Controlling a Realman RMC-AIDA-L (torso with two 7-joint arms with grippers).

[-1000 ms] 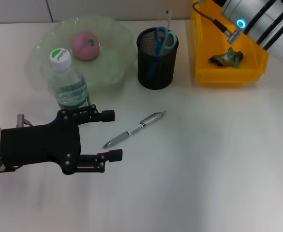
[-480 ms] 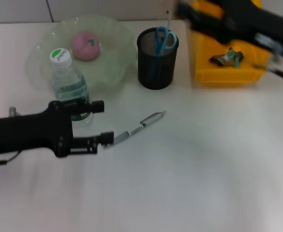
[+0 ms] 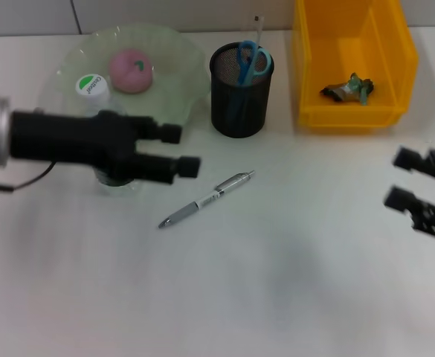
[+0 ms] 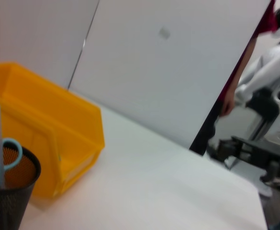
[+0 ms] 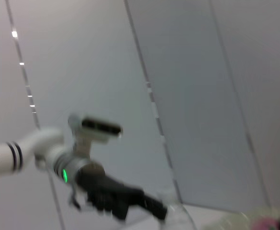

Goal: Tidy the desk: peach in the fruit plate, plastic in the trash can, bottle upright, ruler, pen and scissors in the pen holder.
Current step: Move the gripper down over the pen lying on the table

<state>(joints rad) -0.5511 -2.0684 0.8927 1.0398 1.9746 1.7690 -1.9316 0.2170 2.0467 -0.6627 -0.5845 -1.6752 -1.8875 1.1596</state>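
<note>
A: Where are the grippers?

B: The left gripper (image 3: 174, 150) hangs over the water bottle (image 3: 98, 104), its 2 fingers apart with nothing between them. The right gripper (image 3: 408, 178) hangs above the table's right side, well apart from everything, fingers also spread and empty.

A: What looks done?

B: The peach (image 3: 131, 71) lies in the fruit plate (image 3: 180, 67). The scissors (image 3: 251, 59) and what looks like a clear ruler (image 3: 259, 28) stand in the mesh pen holder (image 3: 240, 93). The crumpled plastic (image 3: 349, 88) sits in the yellow bin (image 3: 306, 82), which I take for the trash can. The bottle stands upright, cap on top.

A: And what's left?

B: I'd judge only 1 item: the pen (image 3: 206, 199) lies flat on the table (image 3: 291, 282), between both grippers, near the pen holder.
</note>
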